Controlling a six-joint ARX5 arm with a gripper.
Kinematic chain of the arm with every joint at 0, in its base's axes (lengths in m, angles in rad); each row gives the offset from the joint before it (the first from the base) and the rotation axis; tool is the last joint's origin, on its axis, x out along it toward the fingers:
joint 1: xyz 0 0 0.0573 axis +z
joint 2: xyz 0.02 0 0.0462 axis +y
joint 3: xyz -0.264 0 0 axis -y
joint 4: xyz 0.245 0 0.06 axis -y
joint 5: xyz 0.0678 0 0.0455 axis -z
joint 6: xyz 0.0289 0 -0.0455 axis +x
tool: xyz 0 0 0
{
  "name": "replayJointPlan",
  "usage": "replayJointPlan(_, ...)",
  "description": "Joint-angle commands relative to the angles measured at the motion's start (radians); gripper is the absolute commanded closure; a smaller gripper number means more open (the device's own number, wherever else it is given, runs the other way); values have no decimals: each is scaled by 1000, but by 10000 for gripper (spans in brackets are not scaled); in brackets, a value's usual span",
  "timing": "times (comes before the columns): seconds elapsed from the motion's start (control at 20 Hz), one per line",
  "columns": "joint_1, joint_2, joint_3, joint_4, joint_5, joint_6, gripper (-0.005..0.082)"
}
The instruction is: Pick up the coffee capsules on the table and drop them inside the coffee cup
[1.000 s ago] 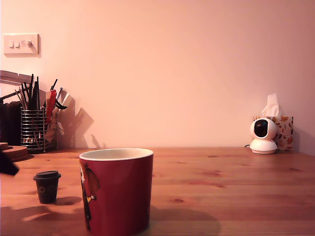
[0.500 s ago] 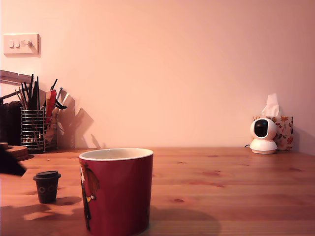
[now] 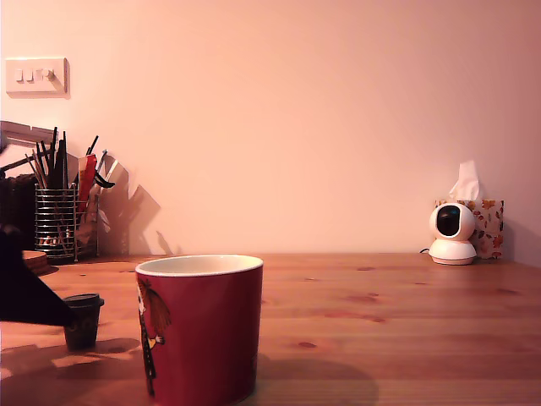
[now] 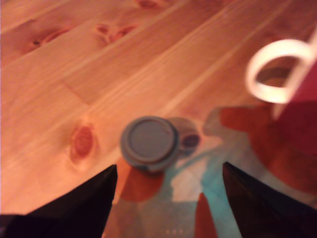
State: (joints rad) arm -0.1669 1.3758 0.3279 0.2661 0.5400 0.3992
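The gripper (image 4: pixel 168 173) is open: in the wrist view its two dark fingers (image 4: pixel 84 208) stand wide apart and nothing is between them. Just in front of the fingertips, a little toward one finger and not touching either of them, the dark capsule (image 4: pixel 148 143) stands on the wooden table (image 4: pixel 99 74) with its wide flat end up. In the exterior view only a dark part of the gripper (image 3: pixel 25 292) shows at the exterior view's left edge, and it covers the near side of the same capsule (image 3: pixel 84 320), so from this view I cannot tell if they touch. Farther from the gripper than the capsule, on the other side of it, stands the dark-red cup (image 3: pixel 200 328) with its cream rim and a cartoon figure on its side; in the wrist view only its white handle (image 4: pixel 275 72) and a piece of its red wall can be seen, blurred. Behind the gripper, near the wall, there is a wire pen holder (image 3: pixel 61 222) full of pens. Well away, at the exterior view's right, a small white camera (image 3: pixel 452 234) stands before a tissue box (image 3: pixel 486 224).
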Motion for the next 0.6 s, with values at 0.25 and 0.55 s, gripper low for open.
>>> replayJointPlan(0.25,-26,110,-19,163,-10,-26,153)
replayJointPlan(0.55,-53,191,-15,237,-26,-26,153)
